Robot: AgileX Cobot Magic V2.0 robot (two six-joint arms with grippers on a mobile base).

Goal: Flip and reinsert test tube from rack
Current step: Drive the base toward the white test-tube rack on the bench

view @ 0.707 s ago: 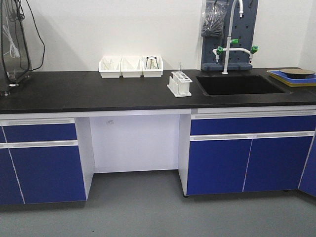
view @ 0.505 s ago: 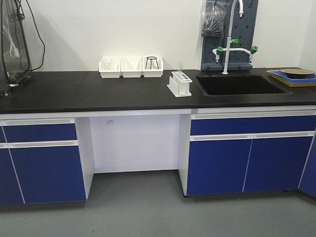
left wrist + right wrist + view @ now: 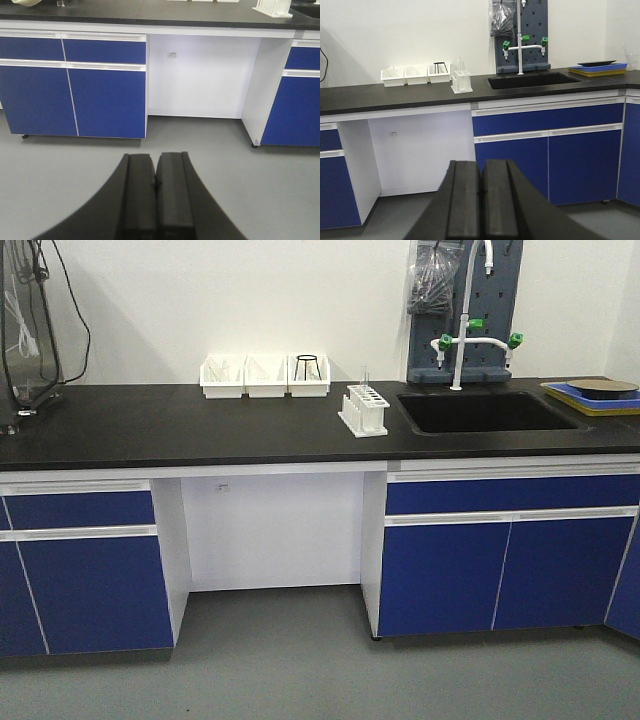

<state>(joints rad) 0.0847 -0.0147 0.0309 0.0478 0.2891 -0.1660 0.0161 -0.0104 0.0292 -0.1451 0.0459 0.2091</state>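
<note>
Rack (image 3: 364,410) beside sink (image 3: 485,412), bins (image 3: 266,376) behind; left fingers (image 3: 140,195), right fingers (image 3: 465,200) pressed closed, empty.

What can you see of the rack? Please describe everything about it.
The rack is small, white and looks plastic. Its top plate has two rows of round holes. It stands upright on the black counter, just left of the sink and apart from it. A clear tube seems to stick up from its back. Only the counter touches it.
</note>
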